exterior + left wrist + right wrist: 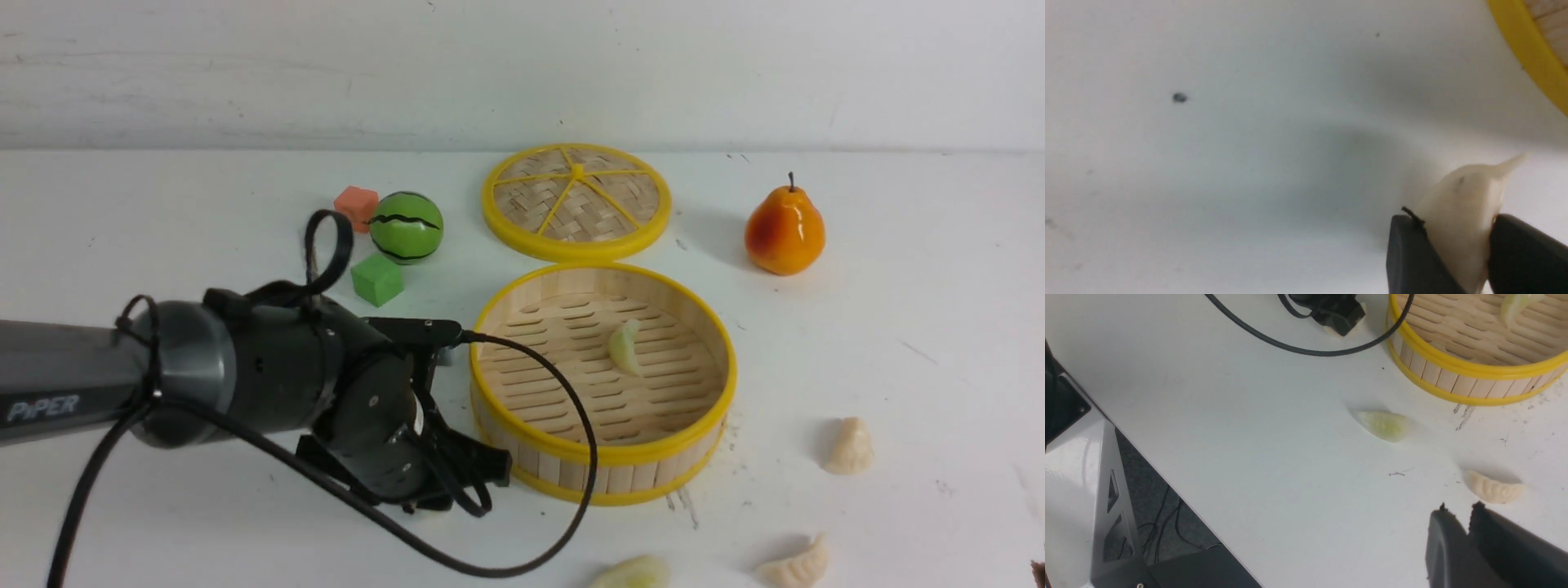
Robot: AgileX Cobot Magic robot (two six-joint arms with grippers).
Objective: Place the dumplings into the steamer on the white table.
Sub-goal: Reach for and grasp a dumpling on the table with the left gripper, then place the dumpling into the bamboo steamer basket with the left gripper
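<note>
L gripper [1453,228] closed w/ dumpling [1466,204] between fingers, near steamer [604,367]; R gripper [1461,522] narrow, nothing held.

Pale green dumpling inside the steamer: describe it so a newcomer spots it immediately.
Find the round bamboo steamer with yellow rims. On its slatted floor lies one small pale green crescent dumpling. The other dumplings in the front view are all outside the steamer.

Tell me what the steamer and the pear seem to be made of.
Steamer: likely bamboo, matte, by its pale slatted floor and strip wall; yellow rims perhaps plastic, smooth with a slight sheen. Pear: possibly painted foam or plastic, by its glossy highlights.
</note>
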